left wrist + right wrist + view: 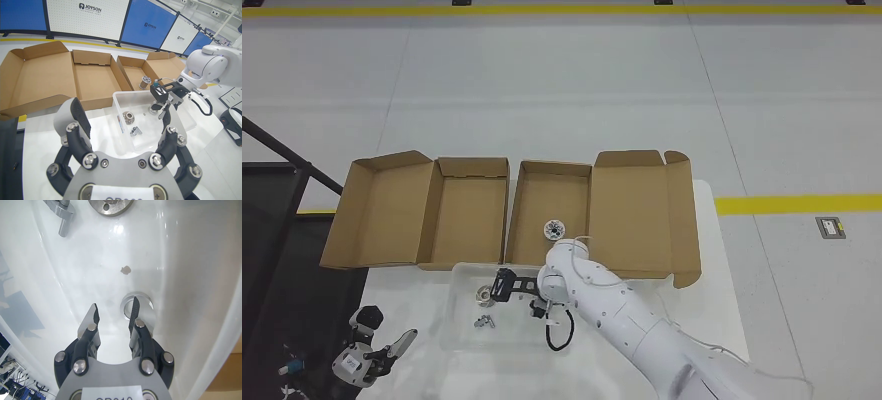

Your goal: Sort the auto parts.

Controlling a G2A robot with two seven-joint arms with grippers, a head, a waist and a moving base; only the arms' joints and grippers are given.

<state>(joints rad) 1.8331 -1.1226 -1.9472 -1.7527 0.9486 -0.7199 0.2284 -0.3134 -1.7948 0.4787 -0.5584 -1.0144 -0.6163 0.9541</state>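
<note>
Right gripper (115,301) stood parted inside the clear bin (208,285), one finger seemingly above the metal ring (132,294) on its floor; closing off-centre risked skidding that ring away

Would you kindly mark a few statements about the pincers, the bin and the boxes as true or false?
1. The right pincer is down inside the clear plastic bin. True.
2. The left pincer is shut on a part. False: it is open and holds nothing.
3. One finger of the right pincer is above the silver metal ring. True.
4. The cylindrical metal part stands in the bin. False: it stands in the brown cardboard box nearer the right arm.
</note>
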